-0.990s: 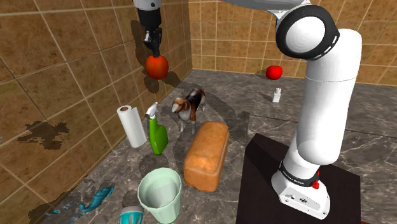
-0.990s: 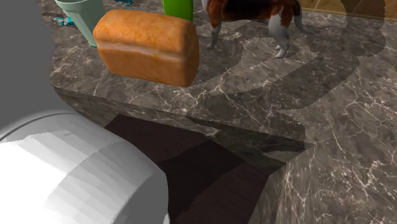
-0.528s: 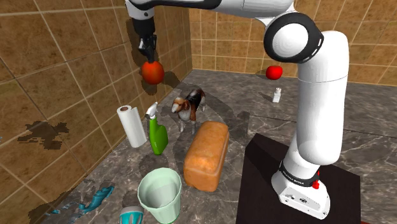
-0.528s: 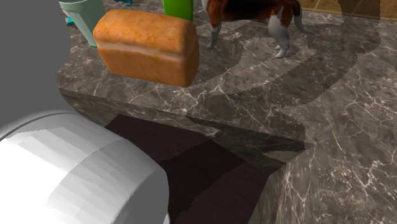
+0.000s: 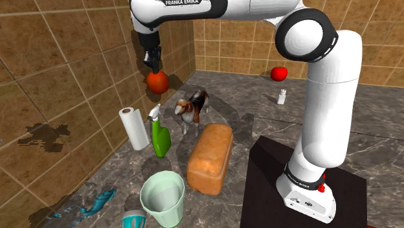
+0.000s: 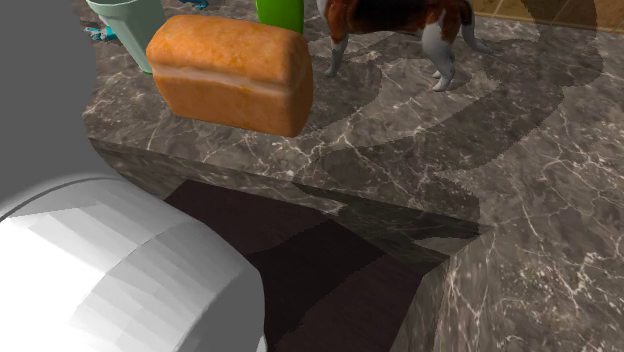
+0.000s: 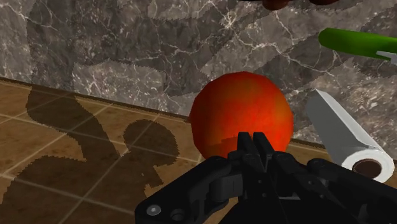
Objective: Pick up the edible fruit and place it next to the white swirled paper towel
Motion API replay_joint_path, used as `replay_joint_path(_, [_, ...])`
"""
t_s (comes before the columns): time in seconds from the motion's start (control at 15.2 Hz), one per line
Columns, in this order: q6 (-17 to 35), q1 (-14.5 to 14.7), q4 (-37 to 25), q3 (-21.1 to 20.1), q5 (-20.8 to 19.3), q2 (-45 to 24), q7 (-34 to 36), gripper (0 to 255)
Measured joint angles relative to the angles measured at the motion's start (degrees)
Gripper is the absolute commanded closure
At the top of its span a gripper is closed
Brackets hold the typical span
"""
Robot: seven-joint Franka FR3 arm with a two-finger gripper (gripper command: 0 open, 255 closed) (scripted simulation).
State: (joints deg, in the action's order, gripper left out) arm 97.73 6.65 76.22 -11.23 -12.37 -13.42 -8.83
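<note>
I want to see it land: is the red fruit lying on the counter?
No, the red fruit hangs from the pincer above the counter.

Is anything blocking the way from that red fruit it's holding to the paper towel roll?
Nothing visible does. The round red-orange fruit hangs in the all-black gripper above the marble counter, with open air down to the white paper towel roll. A green spray bottle stands close beside the roll, on the shoulder view's right.
</note>
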Motion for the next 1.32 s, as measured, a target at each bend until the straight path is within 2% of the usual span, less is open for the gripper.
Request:
replay_joint_path(0.79, [10.1,-0.6,12.4,0.2,0.1,2.3,1.5,255])
replay_joint_path(1.32, [15.9,-0.8,17.8,0.3,-0.4,1.7,2.5,255])
